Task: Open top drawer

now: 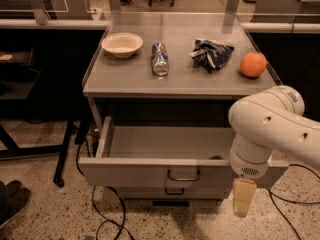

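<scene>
Camera view: the grey metal top drawer [130, 173] stands far out from under the grey bench [180, 81], its shallow grey tray exposed.

The robot's cream hand [243, 198] hangs pointing down in front of the right end of the drawer front. It is apart from the small dark wire handle [183, 176], which lies to its left and slightly higher, at the centre of the front, with its long axis level. I cannot tell whether the hand is wide or narrow, and nothing shows in it. The bulky white arm [265, 129] hides the drawer's right corner and part of the tray. The lower drawer fronts are mostly covered by the top one.
</scene>
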`<action>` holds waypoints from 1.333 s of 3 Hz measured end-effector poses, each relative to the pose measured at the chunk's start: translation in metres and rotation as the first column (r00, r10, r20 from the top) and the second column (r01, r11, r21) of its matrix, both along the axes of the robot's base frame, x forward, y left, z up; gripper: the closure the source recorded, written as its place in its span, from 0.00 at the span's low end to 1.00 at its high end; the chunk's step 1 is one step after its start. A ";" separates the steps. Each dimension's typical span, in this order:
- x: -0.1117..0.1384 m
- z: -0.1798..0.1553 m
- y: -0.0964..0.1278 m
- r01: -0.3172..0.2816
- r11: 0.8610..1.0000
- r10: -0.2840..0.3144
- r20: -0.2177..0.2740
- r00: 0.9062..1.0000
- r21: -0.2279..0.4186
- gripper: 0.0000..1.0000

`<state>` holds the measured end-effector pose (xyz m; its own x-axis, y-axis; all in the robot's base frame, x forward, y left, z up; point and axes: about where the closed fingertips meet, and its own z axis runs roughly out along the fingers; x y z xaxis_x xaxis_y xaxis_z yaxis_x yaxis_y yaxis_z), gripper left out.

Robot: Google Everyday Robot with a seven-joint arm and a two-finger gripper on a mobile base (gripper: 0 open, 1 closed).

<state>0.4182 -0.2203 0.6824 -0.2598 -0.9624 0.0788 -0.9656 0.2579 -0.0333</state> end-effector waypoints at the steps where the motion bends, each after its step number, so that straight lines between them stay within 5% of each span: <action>1: 0.007 -0.005 0.003 -0.007 1.000 0.007 -0.002 1.000 -0.001 0.00; 2: -0.002 -0.037 0.007 -0.009 1.000 0.008 -0.072 0.997 -0.024 0.00; 4: -0.026 -0.040 0.000 0.003 0.999 -0.007 -0.118 0.993 -0.033 0.00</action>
